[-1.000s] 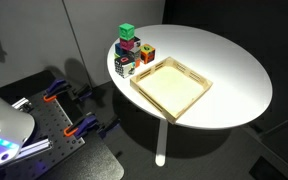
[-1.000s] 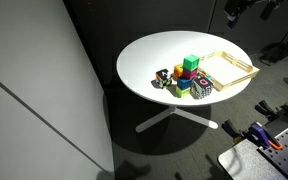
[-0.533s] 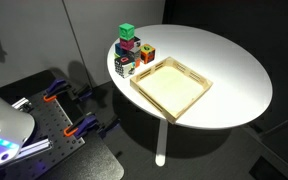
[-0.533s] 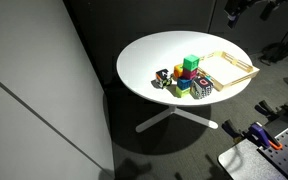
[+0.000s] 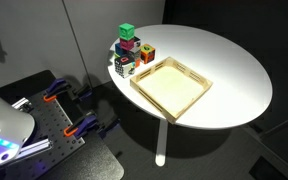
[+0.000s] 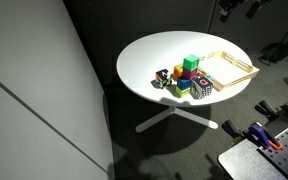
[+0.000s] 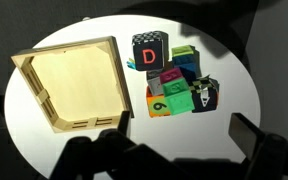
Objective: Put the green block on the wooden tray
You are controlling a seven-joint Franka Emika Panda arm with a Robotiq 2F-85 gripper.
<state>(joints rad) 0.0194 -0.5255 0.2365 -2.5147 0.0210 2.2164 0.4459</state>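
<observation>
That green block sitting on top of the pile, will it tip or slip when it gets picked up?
The green block looks like a rigid, flat-faced cube, so it probably grips firmly and won't roll. It sits highest on the stacked blocks, so a sideways nudge could topple it; lifting straight up seems safer.

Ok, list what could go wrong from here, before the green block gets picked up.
1. The small bright green cube sits on top of a tight pile of other cubes. Closing on it could nudge or topple the ones beneath.
2. That pile stands near the edge of the round white table, so a knocked cube might fall off.
3. The shallow pale wooden tray has a raised rim, which a low carry could clip.
</observation>
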